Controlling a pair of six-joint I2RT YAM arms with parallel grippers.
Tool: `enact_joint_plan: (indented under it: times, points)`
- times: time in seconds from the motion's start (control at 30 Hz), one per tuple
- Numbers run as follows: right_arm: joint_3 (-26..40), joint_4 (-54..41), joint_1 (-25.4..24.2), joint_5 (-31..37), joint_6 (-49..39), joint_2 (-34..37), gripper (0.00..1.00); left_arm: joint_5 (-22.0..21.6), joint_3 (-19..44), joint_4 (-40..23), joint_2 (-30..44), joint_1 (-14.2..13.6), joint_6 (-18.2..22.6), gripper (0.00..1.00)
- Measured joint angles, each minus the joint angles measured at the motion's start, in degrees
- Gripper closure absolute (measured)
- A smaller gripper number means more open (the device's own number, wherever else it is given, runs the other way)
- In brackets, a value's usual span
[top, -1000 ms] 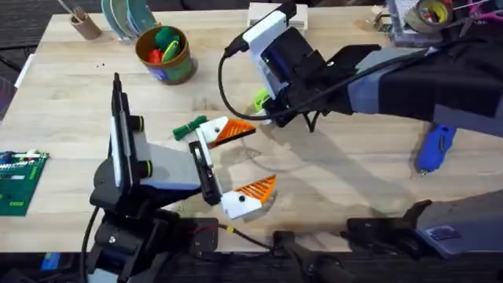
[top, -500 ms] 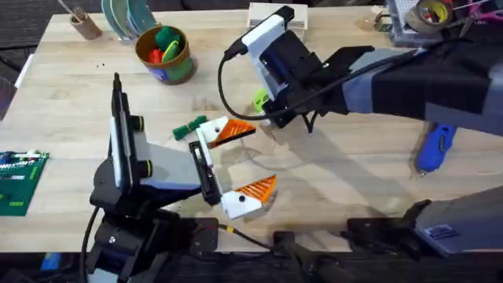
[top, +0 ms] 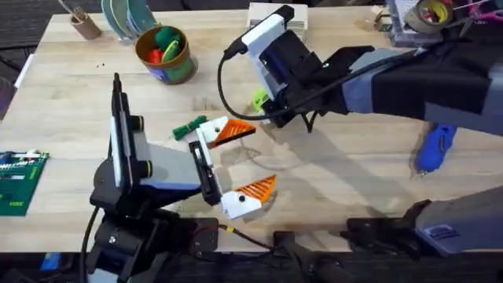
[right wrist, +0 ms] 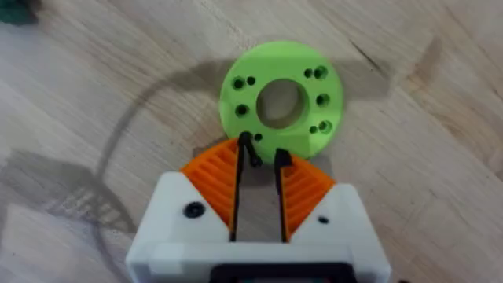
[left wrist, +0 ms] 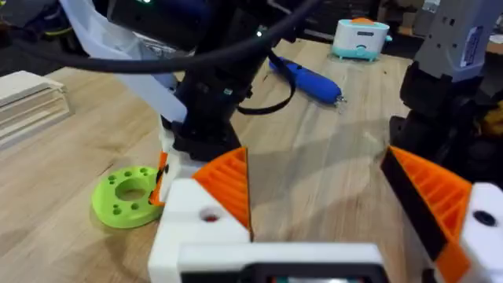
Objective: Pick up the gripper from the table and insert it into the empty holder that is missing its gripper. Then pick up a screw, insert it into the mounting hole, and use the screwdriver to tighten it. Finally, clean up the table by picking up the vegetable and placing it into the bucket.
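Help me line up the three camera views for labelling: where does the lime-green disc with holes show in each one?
Overhead: the lime-green disc peeks out by the right gripper, above the table's middle.
Left wrist: lower left, flat on the table, touching the right gripper's fingertip.
Right wrist: upper centre, just beyond that gripper's nearly closed fingers.
Shared landmark: the right gripper itself, at the disc's edge.

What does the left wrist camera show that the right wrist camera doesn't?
Left wrist view: the screwdriver lying on the table beyond the right arm, and the left claw open wide. Right wrist view: a straight-down look at the small holes around the centre hole of the lime-green disc, with the right claw at its edge. Shared: that disc, lying flat on the table.
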Motion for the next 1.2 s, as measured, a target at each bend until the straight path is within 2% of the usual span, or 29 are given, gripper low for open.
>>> enact_joint_plan:
  times: [0.57,0.93,1.2]
  points:
    - [0.23,0.11,0.00,0.00,0.00,0.00,0.714,0.01,0.00,0.00,0.00,0.00,0.00,0.009]
    - [0.37,0.13,0.00,0.00,0.00,-0.02,0.692,0.00,0.00,0.00,0.00,0.00,0.00,0.008]
    - [0.37,0.12,0.00,-0.02,0.01,-0.01,0.773,0.01,0.00,0.01,0.00,0.00,0.00,0.008]
